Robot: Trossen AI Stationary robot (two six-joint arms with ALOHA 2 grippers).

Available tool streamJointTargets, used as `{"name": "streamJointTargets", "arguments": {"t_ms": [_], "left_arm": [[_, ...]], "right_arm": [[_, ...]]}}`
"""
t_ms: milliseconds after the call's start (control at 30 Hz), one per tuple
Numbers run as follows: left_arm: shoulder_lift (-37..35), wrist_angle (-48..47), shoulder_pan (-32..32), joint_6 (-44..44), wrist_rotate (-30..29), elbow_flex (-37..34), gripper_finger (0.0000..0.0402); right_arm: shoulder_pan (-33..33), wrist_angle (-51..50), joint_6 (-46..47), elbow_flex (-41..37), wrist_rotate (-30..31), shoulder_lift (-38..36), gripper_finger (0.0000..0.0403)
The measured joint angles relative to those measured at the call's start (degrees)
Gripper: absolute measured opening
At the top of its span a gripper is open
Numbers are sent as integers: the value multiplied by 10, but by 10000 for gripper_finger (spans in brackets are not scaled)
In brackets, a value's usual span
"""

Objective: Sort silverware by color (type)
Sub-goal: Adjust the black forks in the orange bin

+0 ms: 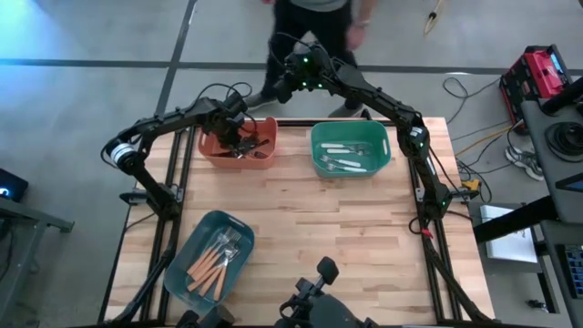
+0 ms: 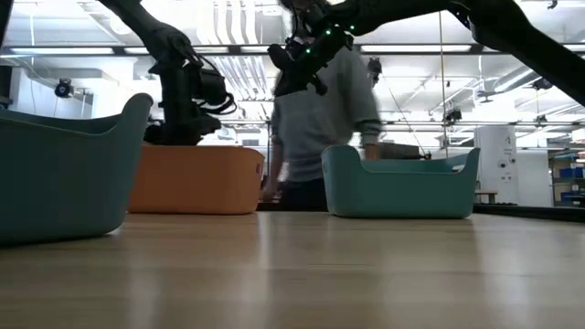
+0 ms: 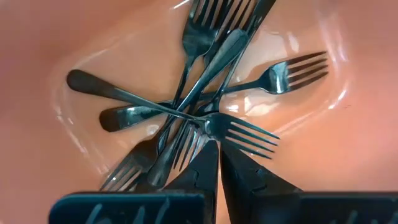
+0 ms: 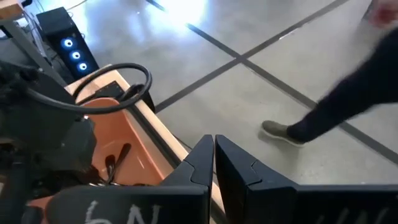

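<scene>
I see 3 bins on my wood table point(image 1: 301, 219). Orange bin point(image 1: 211, 146) sits at the far left. Green bin point(image 1: 321, 137) sits at the far mid-right, a short gap from the orange one. Blue bin point(image 1: 187, 255) is near me on the left, tilted. A person point(image 2: 320, 110) in a grey top stands just past the far edge, btwn the 2 far bins. Red box point(image 1: 537, 73) w/ cables lies on the grey floor point(image 1: 82, 91) off to the right.

Black forks point(image 3: 205, 93): tangled heap, crossed at mid, lying flat in orange bin point(image 1: 211, 146), far left of table. White-handled pcs point(image 1: 344, 157): few, flat in green bin point(image 1: 319, 137), far mid-right. Orange-handled forks point(image 1: 214, 260): side by side in blue bin point(image 1: 182, 264), near left.
</scene>
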Motion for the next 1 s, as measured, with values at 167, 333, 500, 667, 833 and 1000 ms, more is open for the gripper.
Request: {"name": "streamJointTargets", "arguments": {"t_ms": [167, 333, 500, 667, 833, 1000], "left_arm": [[-4, -17, 1, -6, 0, 12, 0], [9, 6, 1, -11, -6, -3, 0], [33, 35, 1, -12, -8, -3, 0], [44, 43, 0, -13, -23, 3, 0], [43, 48, 0, -18, -23, 3, 0], [37, 33, 0, -25, -23, 3, 0]], "right_arm": [[0, 1, 0, 0, 0, 0, 9], [1, 1, -9, 0, 0, 0, 9], [0, 1, -12, 0, 0, 0, 9], [0, 1, -12, -1, 0, 0, 9], [-3, 1, -21, -1, 0, 0, 9], [-3, 24, -26, -1, -7, 0, 9]]}}
